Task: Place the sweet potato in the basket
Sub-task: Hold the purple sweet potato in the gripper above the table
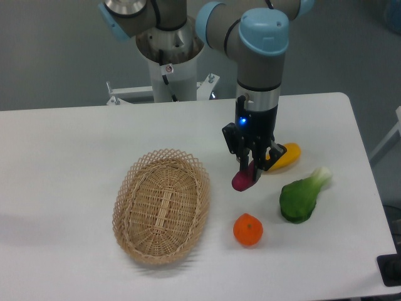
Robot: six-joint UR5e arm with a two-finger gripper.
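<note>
From the fixed camera, the basket serves as the landmark: a shallow oval of light tan wicker, tightly woven across its floor, with an open lacy rim of small loops. It lies flat on the white table, long axis running roughly toward and away from the camera.

Just to the right of the basket, the gripper points downward with its dark fingers clamped on the sweet potato. The tuber is small, smooth and magenta-purple, finger-shaped with a rounded lower end; it hangs tilted between the fingers, its upper part hidden by them. Its lower tip does not touch the table. It is outside the basket, close to the right rim.

The table is a smooth matte white top with rounded corners. Behind it stands a plain grey wall, and the arm's white pedestal rises at the far edge beyond the basket.

Farther right of the basket, past the gripper, a glossy yellow oblong vegetable lies partly hidden behind the fingers. Beyond that lies a green leafy vegetable with a pale stalk end. A round orange fruit with a dimpled skin sits right of the basket's near end, below the gripper.
</note>
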